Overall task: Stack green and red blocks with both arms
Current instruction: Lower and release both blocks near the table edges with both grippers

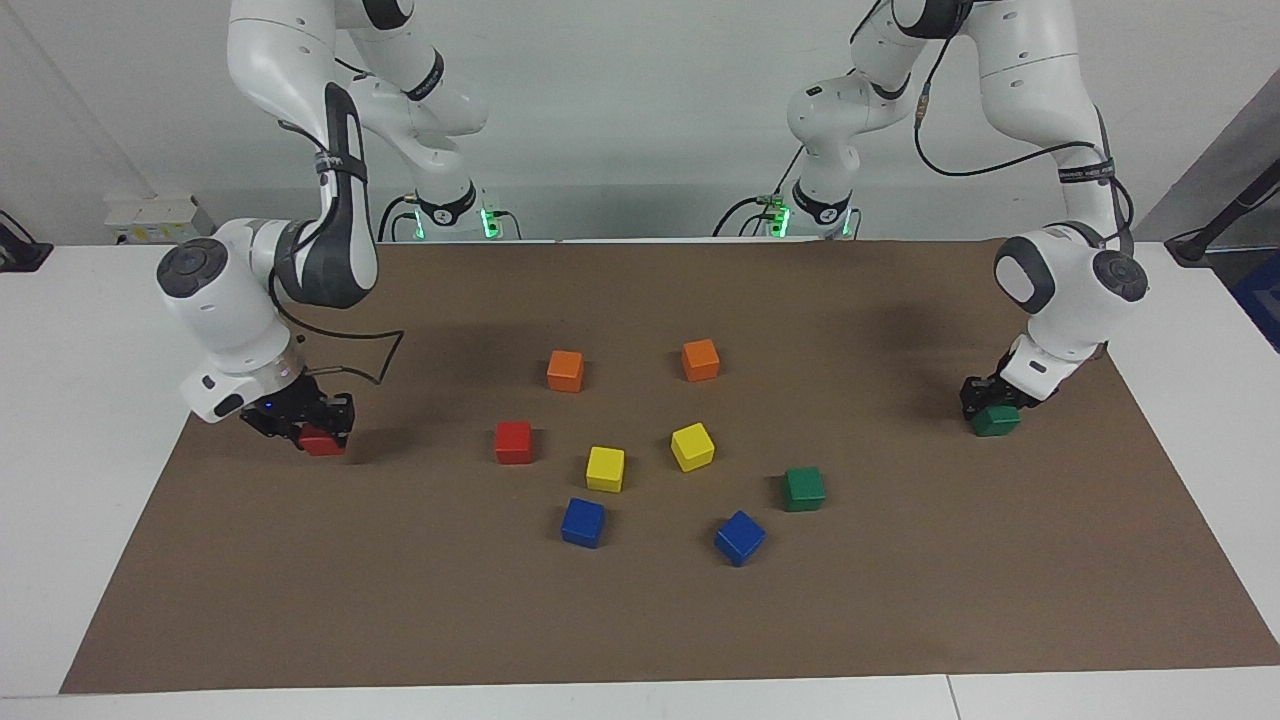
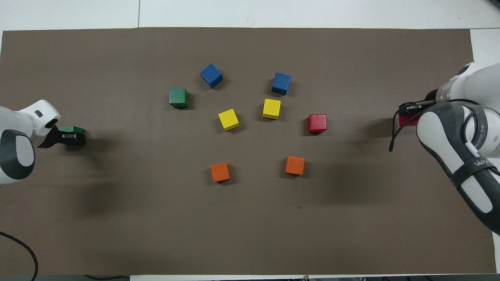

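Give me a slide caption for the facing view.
Right gripper at a red block, left gripper at a green block, six other-coloured cubes between them.

You have a white surface (image 1: pixel 60 480) covered by a brown mat (image 1: pixel 640 620). On the mat lie two orange cubes (image 1: pixel 565 370), two yellow cubes (image 1: pixel 605 468), two blue cubes (image 1: pixel 583 522), one red block (image 1: pixel 513 442) and one green block (image 1: pixel 804 489).

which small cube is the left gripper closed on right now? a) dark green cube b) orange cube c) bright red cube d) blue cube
a: the left gripper at its own end of the brown mat clamps a dark green cube; the right gripper holds the bright red cube.
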`<state>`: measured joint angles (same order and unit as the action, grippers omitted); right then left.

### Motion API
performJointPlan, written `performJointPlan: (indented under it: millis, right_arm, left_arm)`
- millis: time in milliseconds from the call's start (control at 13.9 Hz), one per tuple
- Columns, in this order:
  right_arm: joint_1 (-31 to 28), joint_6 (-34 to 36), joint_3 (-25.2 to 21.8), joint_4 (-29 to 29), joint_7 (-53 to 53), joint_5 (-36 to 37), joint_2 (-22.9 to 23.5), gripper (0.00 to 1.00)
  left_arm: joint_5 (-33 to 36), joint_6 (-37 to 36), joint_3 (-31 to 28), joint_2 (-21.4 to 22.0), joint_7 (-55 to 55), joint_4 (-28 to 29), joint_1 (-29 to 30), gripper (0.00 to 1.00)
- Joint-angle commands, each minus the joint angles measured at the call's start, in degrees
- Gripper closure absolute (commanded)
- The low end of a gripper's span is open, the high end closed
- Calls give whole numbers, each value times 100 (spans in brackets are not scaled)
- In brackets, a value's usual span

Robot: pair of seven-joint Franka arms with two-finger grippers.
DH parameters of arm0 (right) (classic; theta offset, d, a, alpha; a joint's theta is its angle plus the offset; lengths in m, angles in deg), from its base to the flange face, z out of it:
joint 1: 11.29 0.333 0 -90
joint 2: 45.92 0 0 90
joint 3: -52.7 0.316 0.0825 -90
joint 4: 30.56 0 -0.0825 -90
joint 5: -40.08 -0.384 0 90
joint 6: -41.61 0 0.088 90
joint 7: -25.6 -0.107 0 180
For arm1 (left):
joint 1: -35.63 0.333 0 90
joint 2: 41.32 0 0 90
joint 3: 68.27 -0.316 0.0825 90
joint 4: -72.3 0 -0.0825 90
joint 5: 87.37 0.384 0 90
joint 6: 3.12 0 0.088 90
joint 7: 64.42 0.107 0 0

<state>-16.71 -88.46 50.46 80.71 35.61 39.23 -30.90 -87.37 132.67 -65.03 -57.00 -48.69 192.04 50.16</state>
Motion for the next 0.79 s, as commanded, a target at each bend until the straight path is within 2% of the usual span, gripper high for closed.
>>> performJointPlan:
  millis: [0,143,359,502,717]
  right_arm:
    - [-161,-395,74,325,282,-38,-52,95]
    - [-205,-475,74,422,343,-47,-17,95]
    - [-249,-493,74,483,361,-56,-16,92]
    - [-267,-493,74,528,361,-65,10,92]
    - [-337,-590,74,528,370,-65,98,91]
  left_arm:
    - [35,9,45,-14,202,-55,85,0]
    - [44,-270,45,4,290,-309,85,0]
    - [36,-1376,62,-14,195,-1388,-81,0]
    - [27,-1782,62,-58,-269,-1890,-467,0]
    - [18,-1889,62,-215,-1498,-2322,-1345,0]
